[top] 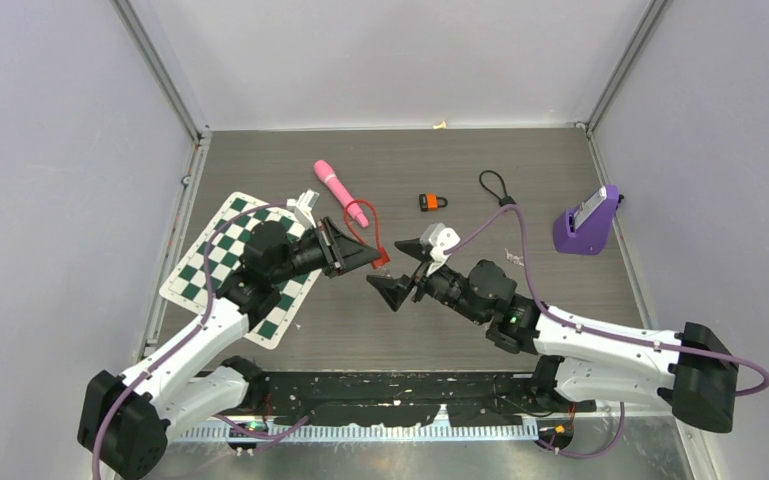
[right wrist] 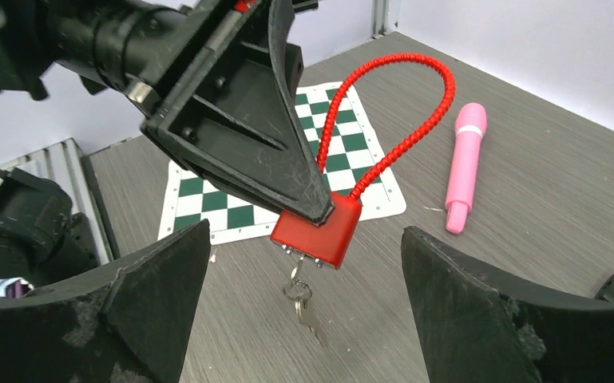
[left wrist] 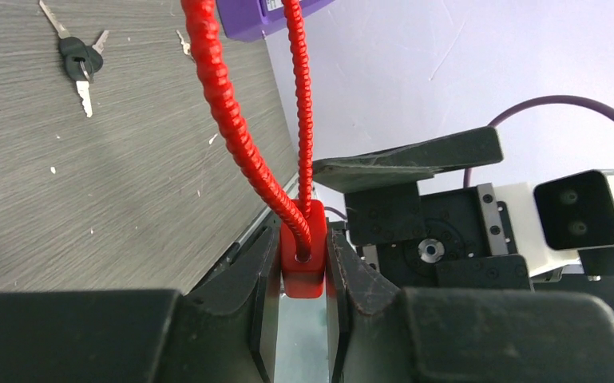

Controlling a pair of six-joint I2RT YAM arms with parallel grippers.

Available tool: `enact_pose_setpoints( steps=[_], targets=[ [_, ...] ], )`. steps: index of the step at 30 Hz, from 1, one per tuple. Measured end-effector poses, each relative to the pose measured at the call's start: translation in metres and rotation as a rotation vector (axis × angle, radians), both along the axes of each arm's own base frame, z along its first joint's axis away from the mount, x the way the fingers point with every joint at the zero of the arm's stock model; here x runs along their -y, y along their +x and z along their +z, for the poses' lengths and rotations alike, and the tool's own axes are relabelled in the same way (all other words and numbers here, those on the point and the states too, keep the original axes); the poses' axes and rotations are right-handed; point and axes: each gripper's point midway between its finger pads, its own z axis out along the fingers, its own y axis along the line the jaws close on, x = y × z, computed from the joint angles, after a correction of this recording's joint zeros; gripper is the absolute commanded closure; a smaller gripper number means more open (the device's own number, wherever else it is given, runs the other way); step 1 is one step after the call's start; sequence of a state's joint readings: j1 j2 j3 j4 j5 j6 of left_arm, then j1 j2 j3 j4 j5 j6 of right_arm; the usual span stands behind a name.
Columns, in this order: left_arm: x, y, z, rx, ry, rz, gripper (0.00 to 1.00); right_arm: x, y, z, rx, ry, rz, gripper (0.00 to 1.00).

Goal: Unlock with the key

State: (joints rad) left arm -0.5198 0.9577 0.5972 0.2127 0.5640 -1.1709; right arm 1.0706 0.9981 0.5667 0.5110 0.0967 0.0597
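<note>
Between the fingers of the left hand (top: 377,258) we see the red block-shaped body of a cable lock (right wrist: 319,236), clenched tight and held above the grey wood-grain surface (right wrist: 527,263). Its red ribbed cable loop (right wrist: 403,96) arches away beyond the fingertips. In the left wrist view the top of the loop is cut off and the lower half of the body is sunk between the pads. From above, the lock is only partly hidden by the hand.

Under the body hangs a small silver bunch of keys on a ring (right wrist: 299,299); we cannot make out whether one sits in the keyhole.

Facing the lock, the right hand (top: 385,266) is spread wide and empty, its fingers on either side of the body but apart from it.

Ahead of the left hand, a second, black-headed bunch of keys (left wrist: 80,62) lies on the surface.
</note>
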Motion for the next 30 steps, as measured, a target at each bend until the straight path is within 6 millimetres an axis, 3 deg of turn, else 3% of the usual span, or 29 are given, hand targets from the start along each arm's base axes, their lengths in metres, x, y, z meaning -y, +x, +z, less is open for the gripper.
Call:
enact_pose_setpoints(
  steps=[9,16,22,24,26,27,30],
  targets=[
    [-0.004,-0.001,0.003,0.000,-0.011,0.024,1.00,-0.005,0.017,-0.034,0.014,-0.117,-0.128,0.19],
    [-0.004,-0.001,0.004,-0.004,-0.017,0.032,1.00,-0.004,0.023,-0.012,0.052,-0.027,-0.168,0.24],
    [-0.005,-0.001,0.004,-0.006,-0.017,0.036,1.00,-0.007,0.021,-0.005,0.064,-0.001,-0.158,0.39],
    [-0.005,-0.001,0.005,-0.002,-0.019,0.037,1.00,-0.009,0.020,-0.006,0.064,-0.002,-0.151,0.51],
    [-0.006,0.000,0.005,0.002,-0.019,0.047,1.00,-0.012,0.018,-0.007,0.061,-0.001,-0.135,0.70],
    [-0.007,0.000,0.005,0.001,-0.018,0.050,0.96,-0.014,0.018,-0.008,0.060,0.000,-0.133,0.86],
    [-0.009,0.001,0.005,0.004,-0.016,0.063,0.78,-0.014,0.018,-0.008,0.055,0.004,-0.134,0.95]
  ],
)
